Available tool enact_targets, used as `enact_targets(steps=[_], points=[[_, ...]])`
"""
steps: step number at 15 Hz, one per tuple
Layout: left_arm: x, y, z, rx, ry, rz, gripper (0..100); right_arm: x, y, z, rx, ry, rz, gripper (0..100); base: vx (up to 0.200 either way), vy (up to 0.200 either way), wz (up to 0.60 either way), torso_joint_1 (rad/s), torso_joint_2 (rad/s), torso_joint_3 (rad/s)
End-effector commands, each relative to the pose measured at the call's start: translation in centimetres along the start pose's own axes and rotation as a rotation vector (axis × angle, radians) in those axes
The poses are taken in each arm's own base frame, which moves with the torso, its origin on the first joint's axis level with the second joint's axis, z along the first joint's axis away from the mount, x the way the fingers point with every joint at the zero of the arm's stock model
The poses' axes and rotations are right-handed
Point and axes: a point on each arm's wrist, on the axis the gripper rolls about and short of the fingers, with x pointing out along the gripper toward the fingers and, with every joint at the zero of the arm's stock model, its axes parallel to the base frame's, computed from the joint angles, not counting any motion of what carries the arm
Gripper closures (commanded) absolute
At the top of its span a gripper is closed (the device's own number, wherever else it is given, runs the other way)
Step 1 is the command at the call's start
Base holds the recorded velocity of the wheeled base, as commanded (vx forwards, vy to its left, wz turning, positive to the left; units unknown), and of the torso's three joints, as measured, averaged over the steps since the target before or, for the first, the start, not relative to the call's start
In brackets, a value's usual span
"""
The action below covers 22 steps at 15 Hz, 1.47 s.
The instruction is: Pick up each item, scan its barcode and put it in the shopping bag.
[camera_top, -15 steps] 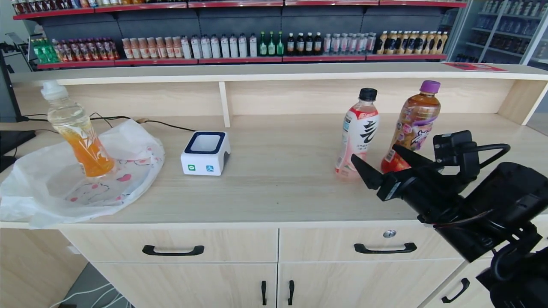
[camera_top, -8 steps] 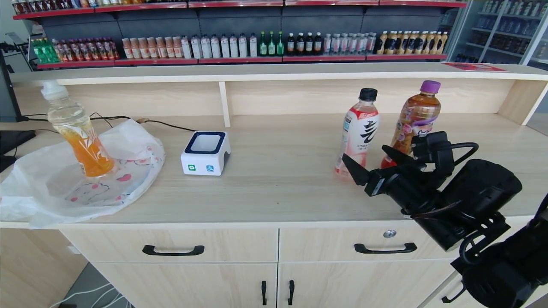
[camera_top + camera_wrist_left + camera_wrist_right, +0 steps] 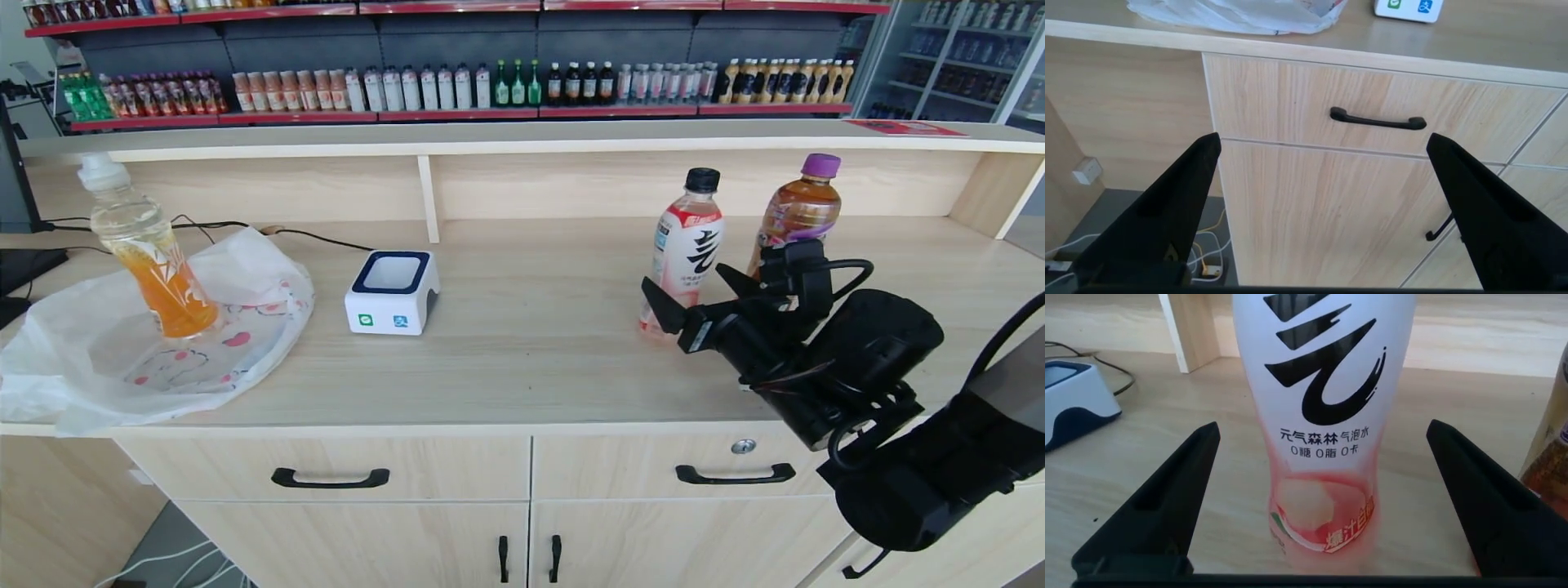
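Two bottles stand upright on the bench [image 3: 531,359] at its right: a pink bottle [image 3: 688,237] and, just beside it, a purple-capped bottle [image 3: 804,204]. Right jaws are wide apart, empty, facing the pink bottle without touching it. Left jaws are wide apart, empty, facing a drawer [image 3: 1372,106]. An orange bottle [image 3: 151,261] stands on the shopping bag [image 3: 90,367].

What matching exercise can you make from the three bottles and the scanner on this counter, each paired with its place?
Things:
1. orange drink bottle
2. pink-label bottle
3. purple-capped bottle
4. barcode scanner

Places:
A. just right of the shopping bag
B. standing on the shopping bag
C. straight ahead of the open right gripper
D. rightmost of the four things

Pairs: 1-B; 2-C; 3-D; 4-A
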Motion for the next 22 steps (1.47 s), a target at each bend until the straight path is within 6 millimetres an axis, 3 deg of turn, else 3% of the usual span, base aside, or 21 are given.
enact_targets(steps=[1,4,8,21,22], points=[[0.0,0.0,0.0,0.001,-0.001,0.0,0,0.5,0.0,-0.5,-0.001,0.002,-0.004,0,0.0,0.0,0.0,0.0,0.0,0.0],[0.0,0.0,0.0,0.001,-0.001,0.0,0,2.3,0.1,-0.6,-0.004,-0.038,-0.026,0,0.0,0.0,0.0,0.0,0.0,0.0],[0.0,0.0,0.0,0.004,-0.002,0.0,0,3.2,0.2,-1.4,0.001,-0.039,-0.042,0,0.0,0.0,0.0,0.0,0.0,0.0],[0.0,0.0,0.0,-0.001,-0.001,0.0,0,4.0,0.7,-2.2,0.005,-0.041,-0.033,0,0.0,0.0,0.0,0.0,0.0,0.0],[0.0,0.0,0.0,-0.001,-0.001,0.0,0,4.0,0.7,-2.2,0.005,-0.042,-0.033,100,0.0,0.0,0.0,0.0,0.0,0.0]])
